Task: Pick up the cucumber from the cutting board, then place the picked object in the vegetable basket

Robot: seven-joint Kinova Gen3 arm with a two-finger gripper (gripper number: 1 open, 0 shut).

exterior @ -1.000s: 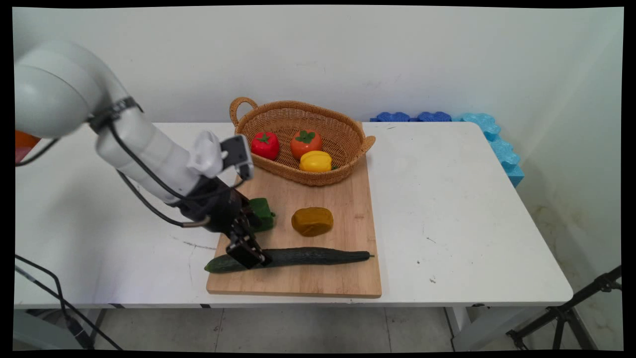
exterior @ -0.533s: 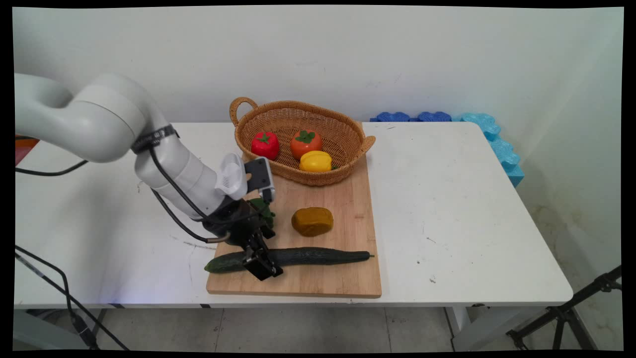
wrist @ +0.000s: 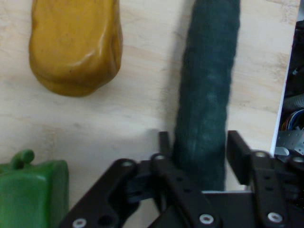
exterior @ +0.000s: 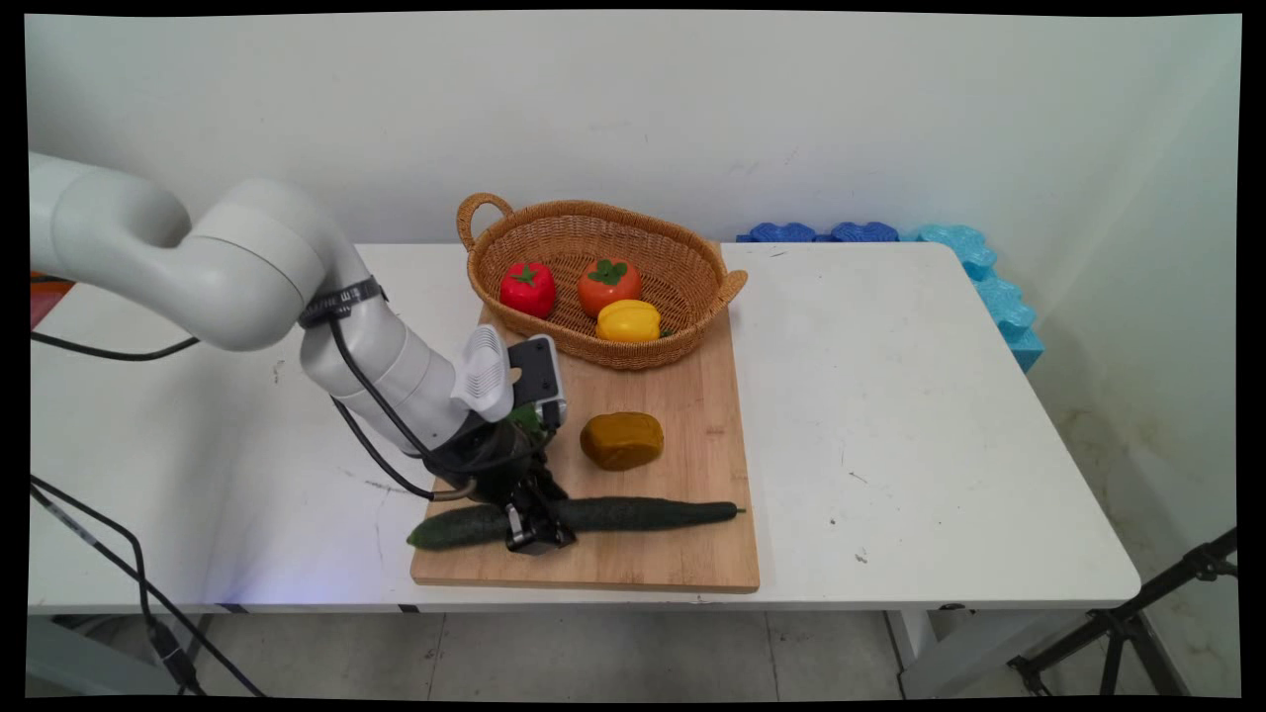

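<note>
A long dark-green cucumber [wrist: 209, 95] lies flat on the wooden board [exterior: 682, 396]; the tool [wrist: 202, 149] straddles it, jaws parted, not clamped.

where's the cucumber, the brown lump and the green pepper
cucumber [wrist: 209, 90]: hand view, middle of its dark green body
brown lump [exterior: 621, 440]: main view, centre of its top
green pepper [wrist: 29, 194]: hand view, its flat green side

No text, label, brand, number or sign can be read in either view.
</note>
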